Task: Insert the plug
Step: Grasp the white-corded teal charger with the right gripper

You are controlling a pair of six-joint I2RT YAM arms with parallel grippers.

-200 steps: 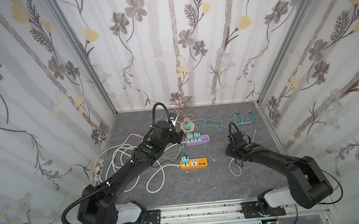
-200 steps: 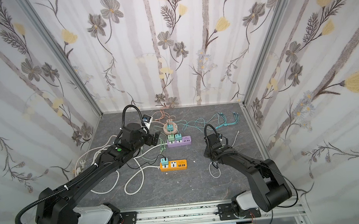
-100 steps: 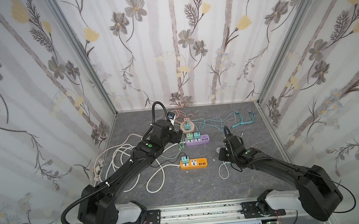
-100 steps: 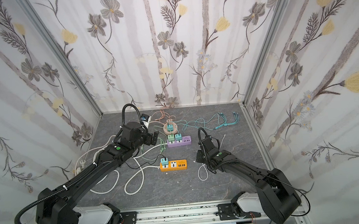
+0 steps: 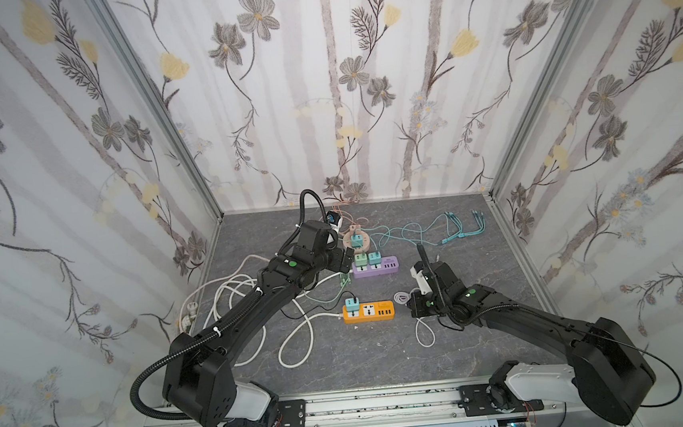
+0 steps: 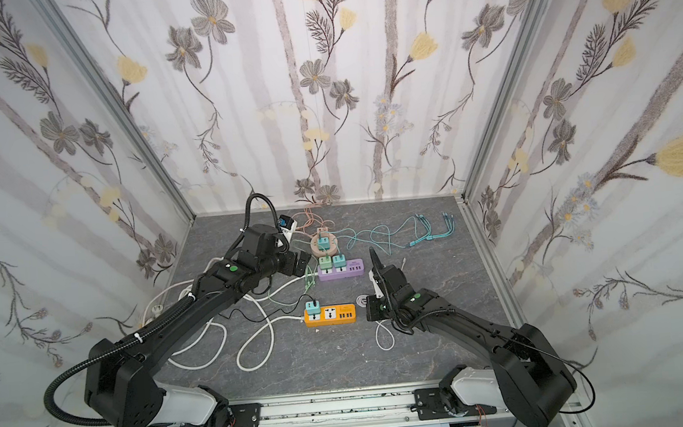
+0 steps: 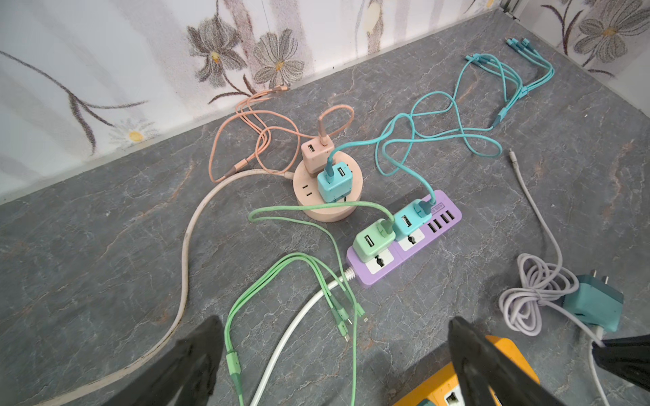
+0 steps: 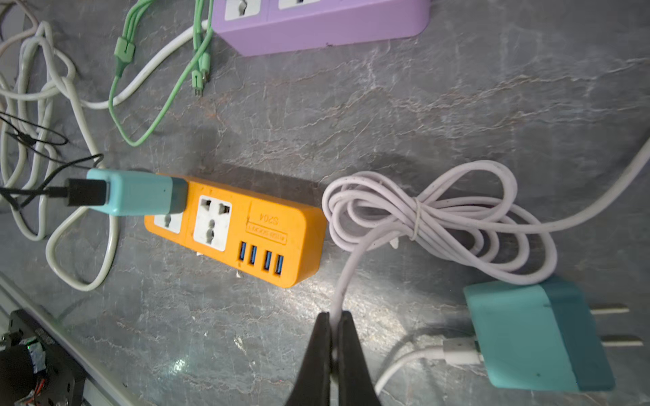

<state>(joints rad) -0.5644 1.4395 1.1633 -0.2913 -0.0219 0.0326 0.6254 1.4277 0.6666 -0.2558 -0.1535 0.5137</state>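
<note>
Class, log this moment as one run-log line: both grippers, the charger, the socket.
left gripper: open, empty | right gripper: shut on cable | charger: on table, unplugged | orange strip: one socket free

We see free socket (image 8: 212, 223) on orange strip (image 8: 267, 225) open from above. Teal adapter (image 8: 137, 191) crowds it on one side. Lilac cable coil (image 8: 439, 218) sits just beside strip's USB end. White cords (image 8: 83, 287) and green leads (image 8: 123, 49) clutter left. Bench (image 5: 384, 357) bare in front of strip; clear gap toward purple strip (image 8: 316, 21).
</note>
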